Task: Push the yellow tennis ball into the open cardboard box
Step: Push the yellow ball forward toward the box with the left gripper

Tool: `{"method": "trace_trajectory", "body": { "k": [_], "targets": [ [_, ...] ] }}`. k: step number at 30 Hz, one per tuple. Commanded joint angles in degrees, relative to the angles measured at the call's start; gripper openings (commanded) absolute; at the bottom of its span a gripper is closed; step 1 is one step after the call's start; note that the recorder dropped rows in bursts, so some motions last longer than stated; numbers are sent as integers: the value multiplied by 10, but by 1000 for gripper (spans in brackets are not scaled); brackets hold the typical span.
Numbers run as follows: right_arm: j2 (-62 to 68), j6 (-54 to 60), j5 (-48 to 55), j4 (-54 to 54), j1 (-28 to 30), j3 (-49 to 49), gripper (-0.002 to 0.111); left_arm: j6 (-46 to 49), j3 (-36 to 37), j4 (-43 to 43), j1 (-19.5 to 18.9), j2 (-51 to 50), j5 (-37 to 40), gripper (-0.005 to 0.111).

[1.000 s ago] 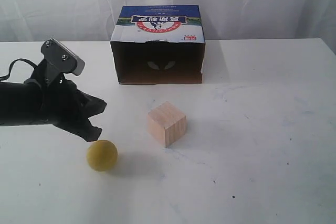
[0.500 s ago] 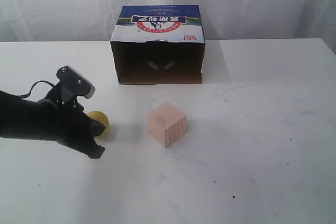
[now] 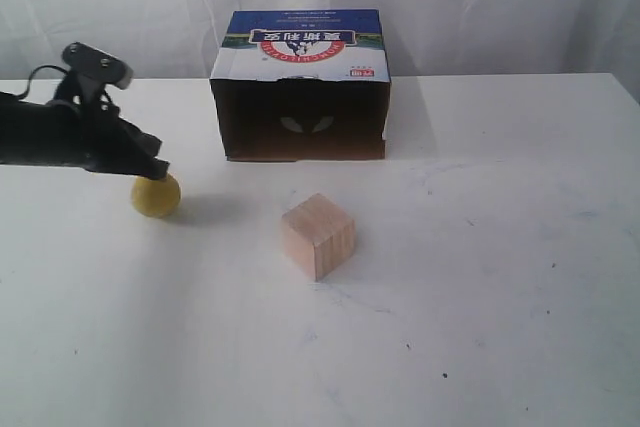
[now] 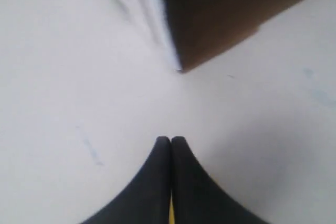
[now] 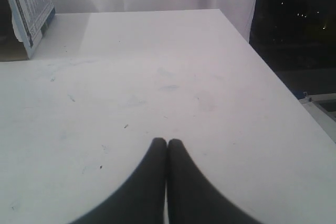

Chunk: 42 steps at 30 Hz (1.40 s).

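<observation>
The yellow tennis ball [image 3: 156,196] rests on the white table left of the middle, partly under my left gripper [image 3: 152,169], whose shut black fingers touch its top. In the left wrist view the left gripper [image 4: 170,140] is shut, with a sliver of the yellow ball [image 4: 170,214] showing through the slit between the fingers. The open cardboard box [image 3: 302,87] stands at the back centre, its dark opening facing the front; its corner shows blurred as the box [image 4: 231,24] in the left wrist view. My right gripper [image 5: 167,142] is shut over bare table, out of the exterior view.
A pale wooden cube [image 3: 318,236] sits in front of the box, to the right of the ball. The white table [image 3: 480,277] ends at a right-hand edge [image 5: 273,77]. The box's printed side [image 5: 31,3] appears in the right wrist view. White curtains hang behind.
The ball has rolled from the front left toward the back and left. My left arm swung over it and now sits farther back, above the ball.
</observation>
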<state>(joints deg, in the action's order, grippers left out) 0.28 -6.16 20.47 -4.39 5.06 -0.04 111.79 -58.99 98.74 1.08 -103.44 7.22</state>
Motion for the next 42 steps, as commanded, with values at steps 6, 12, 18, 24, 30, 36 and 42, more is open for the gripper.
{"method": "trace_trajectory", "body": {
  "k": [6, 12, 18, 24, 30, 36, 42],
  "targets": [
    [-3, -1, -4, 0, 4, 0, 0, -69, -168, 12, -136, -161, 191, 0],
    [-3, -1, -4, 0, 4, 0, 0, -77, -185, 12, -133, -221, 238, 0],
    [-3, -1, -4, 0, 4, 0, 0, -78, -185, 12, -132, -253, 292, 0],
    [-3, -1, -4, 0, 4, 0, 0, -81, -185, 12, -131, -254, 289, 0],
    [-3, -1, -4, 0, 4, 0, 0, -117, -185, 12, -131, -254, 351, 0],
    [-3, -1, -4, 0, 4, 0, 0, -132, -185, 7, -129, -253, 441, 0],
    [-3, -1, -4, 0, 4, 0, 0, -88, -185, 12, -129, -187, 307, 0]
  ]
}}
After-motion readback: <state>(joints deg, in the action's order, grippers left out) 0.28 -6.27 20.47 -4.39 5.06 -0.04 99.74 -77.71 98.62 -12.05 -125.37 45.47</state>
